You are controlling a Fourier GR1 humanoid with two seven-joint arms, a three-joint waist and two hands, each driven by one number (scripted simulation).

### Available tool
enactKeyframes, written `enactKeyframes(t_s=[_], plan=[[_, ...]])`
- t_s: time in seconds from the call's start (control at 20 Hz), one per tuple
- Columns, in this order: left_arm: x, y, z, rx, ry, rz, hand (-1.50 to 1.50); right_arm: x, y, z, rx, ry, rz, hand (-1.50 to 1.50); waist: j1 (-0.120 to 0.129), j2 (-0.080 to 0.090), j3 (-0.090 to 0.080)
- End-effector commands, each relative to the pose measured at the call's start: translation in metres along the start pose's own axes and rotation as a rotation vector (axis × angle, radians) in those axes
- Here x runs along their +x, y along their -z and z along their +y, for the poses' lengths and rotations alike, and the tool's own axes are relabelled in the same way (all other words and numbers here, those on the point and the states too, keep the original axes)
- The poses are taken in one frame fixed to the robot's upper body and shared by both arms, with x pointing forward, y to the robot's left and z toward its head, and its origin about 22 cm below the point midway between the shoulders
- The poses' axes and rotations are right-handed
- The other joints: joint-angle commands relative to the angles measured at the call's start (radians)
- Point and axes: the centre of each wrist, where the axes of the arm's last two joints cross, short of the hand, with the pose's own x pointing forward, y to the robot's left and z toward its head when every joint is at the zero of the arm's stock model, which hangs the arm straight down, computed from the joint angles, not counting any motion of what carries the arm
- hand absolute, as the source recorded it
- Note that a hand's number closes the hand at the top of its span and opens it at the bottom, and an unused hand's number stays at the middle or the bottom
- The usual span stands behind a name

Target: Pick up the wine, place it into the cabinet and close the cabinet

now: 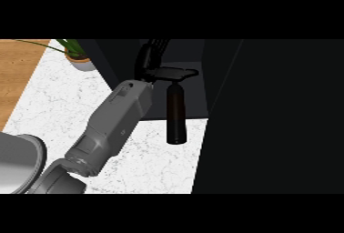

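The left hand (163,73) has its fingers (183,72) curled round the top of the dark wine (176,116), holding it upright at the open cabinet (184,57) mouth, its base above the white counter (60,104) beside the cabinet door (275,113).

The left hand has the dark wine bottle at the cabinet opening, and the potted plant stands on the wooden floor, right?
Not quite. In the head view the potted green plant stands on the white marble counter, at its far corner, not on the wooden floor. The rest holds: the black left hand has the dark wine bottle at the dark cabinet's opening.
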Motion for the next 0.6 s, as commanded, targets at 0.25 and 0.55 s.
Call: enactKeyframes(t_s=[0.25, 0.55], plan=[[-0.021, -0.038, 0.001, -0.078, -0.117, 0.033, -1.50, 0.046, -0.008, -0.007, -0.010, 0.092, -0.011, -1.50, 0.020, -0.011, 0.000], [-0.026, -0.068, -0.003, -0.080, -0.168, 0.051, -1.50, 0.045, -0.010, -0.005, -0.037, 0.104, 0.013, -1.50, 0.054, -0.017, 0.000]])
